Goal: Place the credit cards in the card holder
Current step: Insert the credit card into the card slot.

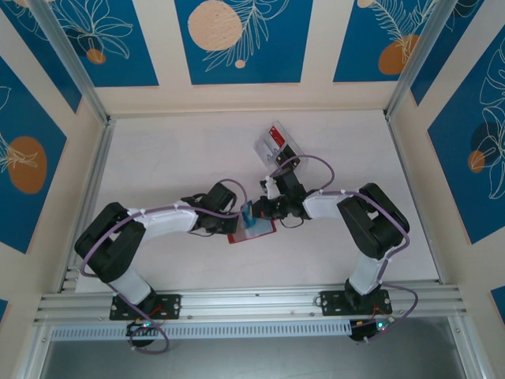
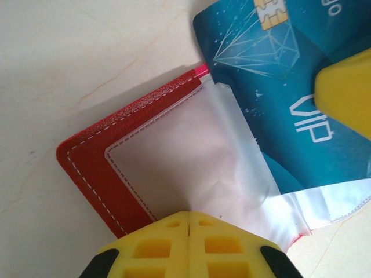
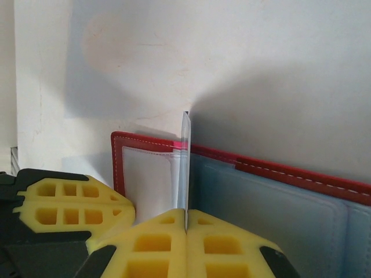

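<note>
The red card holder (image 1: 264, 230) lies open on the table between the two arms. Its red stitched rim (image 2: 93, 156) frames a clear pocket (image 2: 185, 156), with grey pockets (image 3: 261, 208) on the other half. My left gripper (image 2: 190, 223) is shut, pinching the clear pocket's film at its near edge. A blue credit card (image 2: 272, 104) with a chip and "VIP" lettering sits in my right gripper (image 3: 186, 223), which is shut on it. The card (image 3: 185, 162) stands on edge, its far end at the holder's fold beside the clear pocket. Both grippers (image 1: 239, 215) (image 1: 260, 209) meet over the holder.
A clear plastic tray (image 1: 276, 142) with more cards stands just beyond the right gripper. Low walls and metal rails bound the white table (image 1: 158, 158). My left gripper's yellow finger (image 3: 64, 205) sits close beside the right jaws.
</note>
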Controlling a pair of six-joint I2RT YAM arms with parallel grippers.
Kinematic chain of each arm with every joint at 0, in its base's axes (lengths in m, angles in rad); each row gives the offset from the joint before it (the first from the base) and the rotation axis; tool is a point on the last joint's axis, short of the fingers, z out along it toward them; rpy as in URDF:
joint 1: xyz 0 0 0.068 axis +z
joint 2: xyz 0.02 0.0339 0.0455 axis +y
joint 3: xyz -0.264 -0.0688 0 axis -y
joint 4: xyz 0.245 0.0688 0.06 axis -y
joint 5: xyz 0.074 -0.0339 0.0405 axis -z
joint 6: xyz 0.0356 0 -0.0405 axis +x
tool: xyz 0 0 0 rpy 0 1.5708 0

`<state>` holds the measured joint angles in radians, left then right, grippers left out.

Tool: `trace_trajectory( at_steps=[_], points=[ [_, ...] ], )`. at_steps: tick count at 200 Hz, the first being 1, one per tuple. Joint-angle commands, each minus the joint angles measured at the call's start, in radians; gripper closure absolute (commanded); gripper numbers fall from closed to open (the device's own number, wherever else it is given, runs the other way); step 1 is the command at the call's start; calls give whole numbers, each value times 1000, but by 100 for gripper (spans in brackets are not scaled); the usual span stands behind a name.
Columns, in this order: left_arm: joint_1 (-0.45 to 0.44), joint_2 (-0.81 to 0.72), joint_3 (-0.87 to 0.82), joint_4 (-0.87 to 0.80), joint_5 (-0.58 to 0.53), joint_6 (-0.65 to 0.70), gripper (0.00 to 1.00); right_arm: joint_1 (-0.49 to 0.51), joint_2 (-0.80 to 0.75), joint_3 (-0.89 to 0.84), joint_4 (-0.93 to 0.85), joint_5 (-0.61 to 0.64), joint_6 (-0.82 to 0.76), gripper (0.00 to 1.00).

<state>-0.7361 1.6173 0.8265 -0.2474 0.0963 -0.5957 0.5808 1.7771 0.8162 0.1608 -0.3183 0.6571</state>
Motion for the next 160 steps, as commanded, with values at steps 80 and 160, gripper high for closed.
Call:
trace_trajectory(
  at_steps=[80,160],
  points=[
    [-6,23,-20,-51,-30,-9,100,-41,57,-77,173,-164,150,100],
    [-6,20,-24,-48,-32,-8,100,-70,74,-106,279,-250,242,100]
  ],
)
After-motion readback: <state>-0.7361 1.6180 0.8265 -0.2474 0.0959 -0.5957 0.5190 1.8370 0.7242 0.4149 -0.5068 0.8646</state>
